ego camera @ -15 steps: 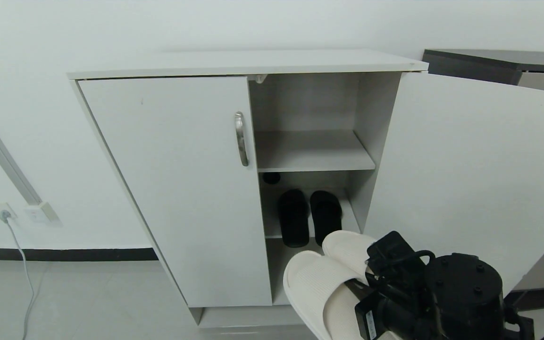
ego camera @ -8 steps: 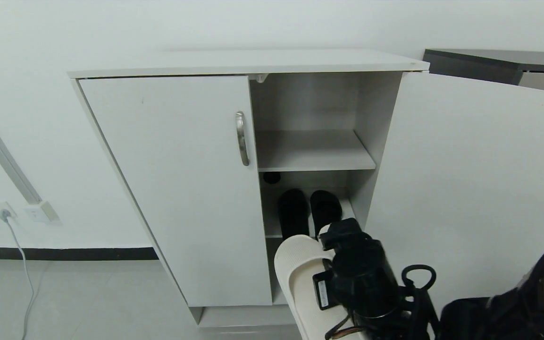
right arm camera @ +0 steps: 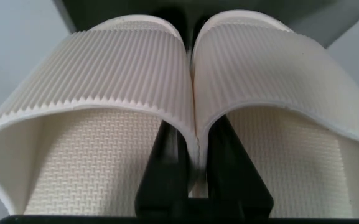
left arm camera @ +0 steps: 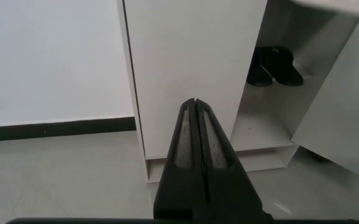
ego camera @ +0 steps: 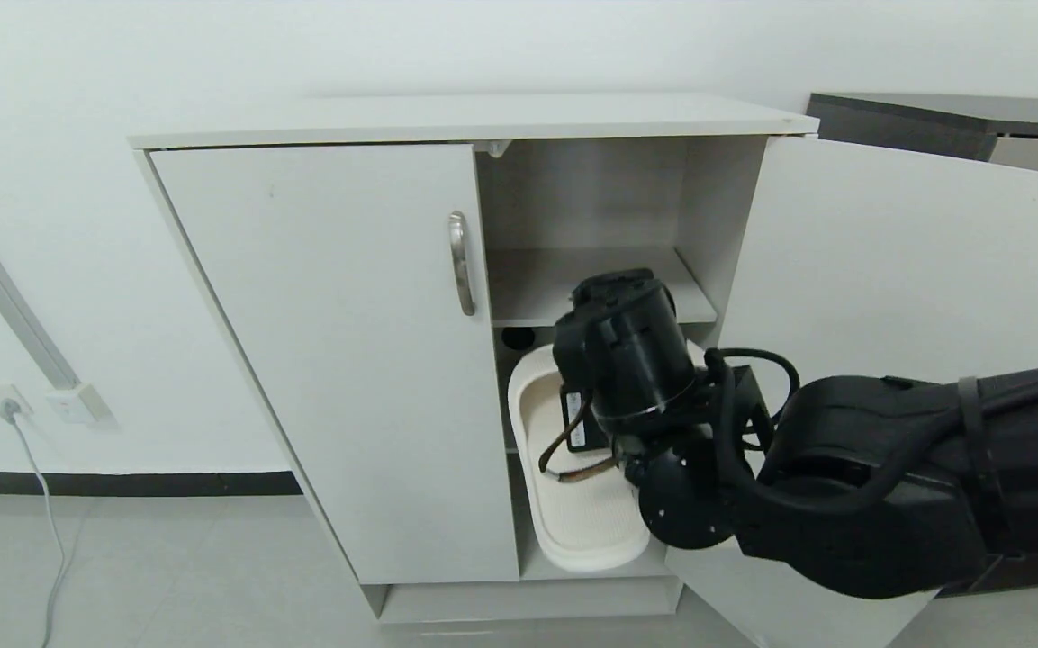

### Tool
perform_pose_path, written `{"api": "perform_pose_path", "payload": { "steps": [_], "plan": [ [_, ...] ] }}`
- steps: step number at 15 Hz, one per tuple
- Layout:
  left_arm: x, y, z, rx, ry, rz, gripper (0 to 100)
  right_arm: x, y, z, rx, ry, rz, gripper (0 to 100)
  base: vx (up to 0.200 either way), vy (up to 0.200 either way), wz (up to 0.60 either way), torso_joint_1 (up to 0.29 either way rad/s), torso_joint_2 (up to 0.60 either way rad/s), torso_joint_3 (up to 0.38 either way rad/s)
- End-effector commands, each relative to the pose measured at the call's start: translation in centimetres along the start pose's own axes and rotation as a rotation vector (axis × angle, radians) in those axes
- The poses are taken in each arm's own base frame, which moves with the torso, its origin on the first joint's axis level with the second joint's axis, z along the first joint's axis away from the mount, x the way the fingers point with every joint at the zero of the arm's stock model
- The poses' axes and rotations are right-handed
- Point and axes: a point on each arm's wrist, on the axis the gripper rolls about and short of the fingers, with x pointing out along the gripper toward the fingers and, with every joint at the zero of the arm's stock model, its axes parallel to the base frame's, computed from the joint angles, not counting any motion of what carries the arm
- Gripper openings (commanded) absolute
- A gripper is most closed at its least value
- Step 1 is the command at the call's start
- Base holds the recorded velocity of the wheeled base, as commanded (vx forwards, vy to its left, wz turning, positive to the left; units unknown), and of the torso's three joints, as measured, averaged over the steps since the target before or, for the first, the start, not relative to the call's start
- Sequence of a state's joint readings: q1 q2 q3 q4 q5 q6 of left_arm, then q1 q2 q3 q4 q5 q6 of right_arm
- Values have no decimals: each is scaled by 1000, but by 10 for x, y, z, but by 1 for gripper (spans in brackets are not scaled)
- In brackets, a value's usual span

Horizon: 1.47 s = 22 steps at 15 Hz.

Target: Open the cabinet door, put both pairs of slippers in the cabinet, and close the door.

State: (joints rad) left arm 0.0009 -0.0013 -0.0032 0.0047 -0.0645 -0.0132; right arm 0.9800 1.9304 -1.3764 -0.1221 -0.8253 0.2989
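Observation:
The white cabinet [ego camera: 473, 117] has its left door [ego camera: 338, 360] closed and its right door [ego camera: 888, 270] swung wide open. My right gripper [right arm camera: 195, 165] is shut on the pair of white slippers [right arm camera: 191, 81], pinching their two inner walls together. In the head view the white slippers [ego camera: 573, 513] hang footbeds-out inside the opening, below the upper shelf [ego camera: 537, 288]. The black slippers [left arm camera: 277, 65] lie side by side on the middle shelf. My left gripper [left arm camera: 195, 112] is shut with nothing in it, low above the floor in front of the closed door.
A metal handle [ego camera: 459, 264] sits on the closed door's edge next to the opening. A wall socket with a cable [ego camera: 5, 409] is at the far left. A dark piece of furniture [ego camera: 951, 121] stands behind the open door.
My right arm has pushed forward and up from the bottom edge into the cabinet opening, carrying the white slippers. It now covers the black slippers in the head view.

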Motion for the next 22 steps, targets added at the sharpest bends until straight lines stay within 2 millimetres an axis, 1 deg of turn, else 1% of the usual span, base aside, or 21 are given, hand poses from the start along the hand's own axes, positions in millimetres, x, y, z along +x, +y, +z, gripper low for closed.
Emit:
{"api": "perform_pose_path", "payload": {
  "steps": [1, 4, 10, 16, 22],
  "plan": [
    [0, 0, 0, -1, 1, 1, 0, -2, -9, 21, 45, -53, -6, 0, 0, 0, 0, 0, 0, 0],
    [0, 0, 0, -1, 1, 1, 0, 1, -13, 24, 56, -66, -18, 0, 0, 0, 0, 0, 0, 0],
    [0, 0, 0, 1, 0, 2, 0, 5, -12, 19, 48, -53, -24, 0, 0, 0, 0, 0, 0, 0],
    [0, 0, 0, 2, 1, 2, 0, 11, -10, 14, 40, -42, -30, 0, 200, 0, 0, 1, 0, 1],
    [0, 0, 0, -1, 0, 2, 0, 12, -10, 10, 48, -45, -29, 0, 200, 0, 0, 2, 1, 2]
  ]
}}
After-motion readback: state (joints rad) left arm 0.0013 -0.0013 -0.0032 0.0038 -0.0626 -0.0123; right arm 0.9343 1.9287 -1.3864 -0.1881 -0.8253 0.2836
